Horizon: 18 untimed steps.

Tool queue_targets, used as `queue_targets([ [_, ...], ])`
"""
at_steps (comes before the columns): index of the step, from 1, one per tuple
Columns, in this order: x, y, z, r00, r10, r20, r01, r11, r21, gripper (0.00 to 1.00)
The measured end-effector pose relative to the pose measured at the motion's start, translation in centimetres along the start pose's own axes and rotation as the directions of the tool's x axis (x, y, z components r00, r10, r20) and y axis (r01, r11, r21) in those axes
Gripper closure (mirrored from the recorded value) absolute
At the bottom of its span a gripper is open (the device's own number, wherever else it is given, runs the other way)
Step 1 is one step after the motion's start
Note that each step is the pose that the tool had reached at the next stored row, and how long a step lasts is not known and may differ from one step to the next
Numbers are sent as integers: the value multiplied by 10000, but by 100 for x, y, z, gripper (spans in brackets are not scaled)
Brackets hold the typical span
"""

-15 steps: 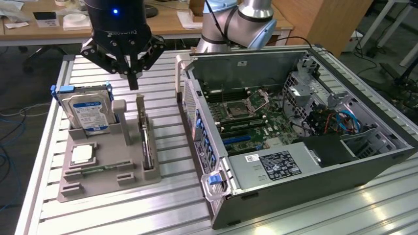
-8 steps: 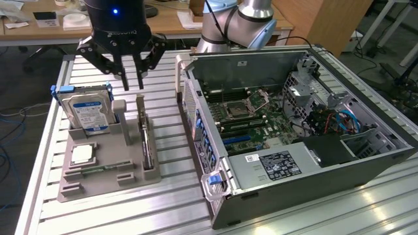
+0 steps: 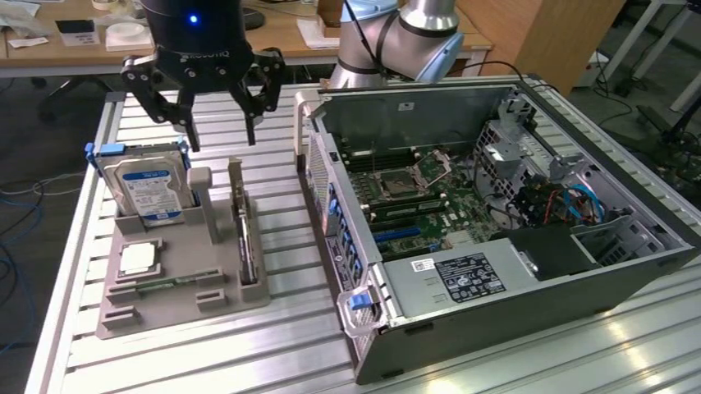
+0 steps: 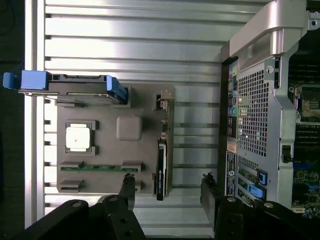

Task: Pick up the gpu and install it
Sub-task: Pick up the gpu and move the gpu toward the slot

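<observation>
slatted aluminium table (image 3: 164, 361) carries it all: a grey holder (image 3: 153, 316) on the exterior view's left and the open computer case (image 3: 526, 320) on its right. the gpu (image 3: 243, 238) stands on its thin edge in the holder's slot nearest the case, not yet lifted. its long axis runs far to near, parallel to the case's rear panel. the gripper (image 3: 222, 127) hangs above the holder's middle-to-near part, nearer and farther right than the blue-framed hard drive (image 3: 148, 189), spread apart and holding nothing. so from the gripper the card lies below, and much of its length stretches toward the far side. in the wrist view the fingers (image 4: 127, 192) are spaced across the card's thickness, not along its length. i judge the card falls within their gap, a little nearer the holder-side finger.
</observation>
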State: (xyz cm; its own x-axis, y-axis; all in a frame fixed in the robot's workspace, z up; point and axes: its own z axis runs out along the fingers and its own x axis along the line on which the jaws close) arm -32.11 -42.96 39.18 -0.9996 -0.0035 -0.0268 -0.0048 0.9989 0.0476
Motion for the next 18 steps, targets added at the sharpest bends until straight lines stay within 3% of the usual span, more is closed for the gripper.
queue_targets([
  [1, 0, 0, 4, 10000, -4, -1, 4, 10000, 1, 42],
  [2, 0, 0, 14, 10000, -14, -2, 14, 10000, 0, 35],
  [4, 2, -1, 47, 10000, -67, -15, 67, 10000, 0, 35],
  [11, 2, -10, 154, 9968, -777, -171, 777, 9970, -9, 35],
  [18, 3, -29, 247, 9968, -782, -175, 782, 9969, -9, 35],
])
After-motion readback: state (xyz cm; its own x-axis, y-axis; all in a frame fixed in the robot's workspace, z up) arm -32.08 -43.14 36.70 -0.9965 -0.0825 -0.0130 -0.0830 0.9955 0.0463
